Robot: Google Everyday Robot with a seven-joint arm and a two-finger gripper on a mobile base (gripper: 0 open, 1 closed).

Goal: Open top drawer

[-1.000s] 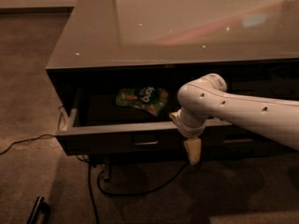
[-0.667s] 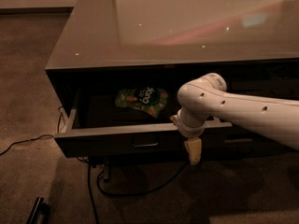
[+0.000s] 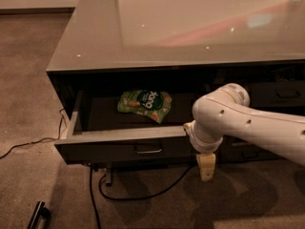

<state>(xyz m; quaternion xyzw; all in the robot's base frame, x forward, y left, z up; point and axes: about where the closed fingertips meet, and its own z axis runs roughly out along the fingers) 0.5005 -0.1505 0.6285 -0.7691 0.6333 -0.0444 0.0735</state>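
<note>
The top drawer (image 3: 109, 151) is pulled out from the dark cabinet, under the glossy counter top. Its flat dark front carries a small metal pull (image 3: 148, 150) at centre. A green snack bag (image 3: 145, 104) lies on the drawer's floor. My gripper (image 3: 206, 167) hangs below the white arm, just in front of the drawer's right end and to the right of the pull, pointing down toward the carpet. It is not touching the pull.
The white arm (image 3: 252, 128) reaches in from the right edge, across the drawer's right part. Black cables (image 3: 138, 194) loop on the carpet below the cabinet. A dark bar (image 3: 37, 214) lies on the floor at bottom left. More dark drawers (image 3: 281, 94) sit at the right.
The arm and gripper have shifted a little to the right. The drawer stands open slightly further.
</note>
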